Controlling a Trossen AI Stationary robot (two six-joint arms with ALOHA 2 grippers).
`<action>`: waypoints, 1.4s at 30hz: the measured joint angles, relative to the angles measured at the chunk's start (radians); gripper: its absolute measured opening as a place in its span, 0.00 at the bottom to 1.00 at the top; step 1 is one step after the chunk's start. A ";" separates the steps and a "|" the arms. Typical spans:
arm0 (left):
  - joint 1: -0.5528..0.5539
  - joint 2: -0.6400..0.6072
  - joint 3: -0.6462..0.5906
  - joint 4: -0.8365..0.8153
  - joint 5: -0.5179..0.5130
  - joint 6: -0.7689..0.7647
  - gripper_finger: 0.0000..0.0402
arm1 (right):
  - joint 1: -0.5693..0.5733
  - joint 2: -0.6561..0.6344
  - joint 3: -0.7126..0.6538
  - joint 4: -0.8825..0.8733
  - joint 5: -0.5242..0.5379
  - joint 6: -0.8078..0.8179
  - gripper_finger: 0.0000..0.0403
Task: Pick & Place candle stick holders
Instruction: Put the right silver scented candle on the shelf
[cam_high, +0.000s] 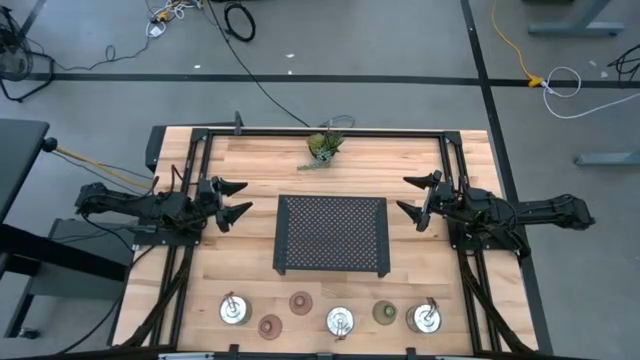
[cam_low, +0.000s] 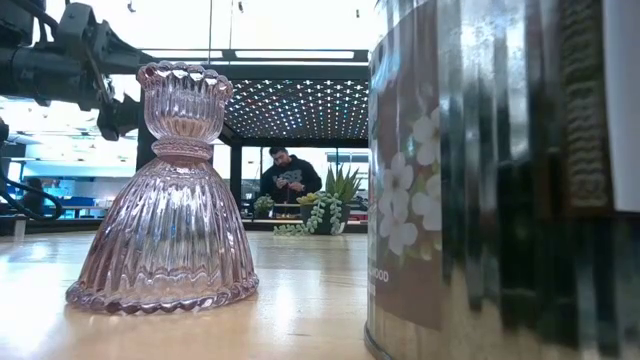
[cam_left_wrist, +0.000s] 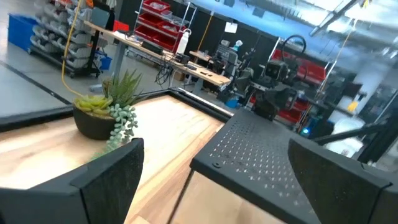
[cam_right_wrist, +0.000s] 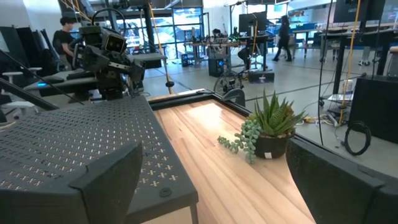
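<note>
Presently both the left gripper and right gripper hang spread and empty beside the perforated black tray, so reaching the candle stick holders crowded along the near table edge risks toppling neighbours.

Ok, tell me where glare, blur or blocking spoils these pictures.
Low view: a close tin fills the right side, blurred; bright ceiling lights wash out behind the pink glass holder. High view: even light, silver holders glint. Wrist views: own dark fingers soft at the bottom.
</note>
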 joint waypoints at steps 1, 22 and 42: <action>0.000 0.000 0.000 0.000 0.000 -0.024 0.99 | 0.000 0.000 0.000 0.005 0.000 0.004 0.98; 0.000 0.000 0.000 0.005 0.001 -0.283 0.99 | 0.080 0.182 0.376 -0.017 -0.387 0.187 0.98; -0.001 0.001 0.000 -0.016 -0.008 -0.313 0.99 | 0.948 0.814 0.835 -0.285 0.320 0.066 0.98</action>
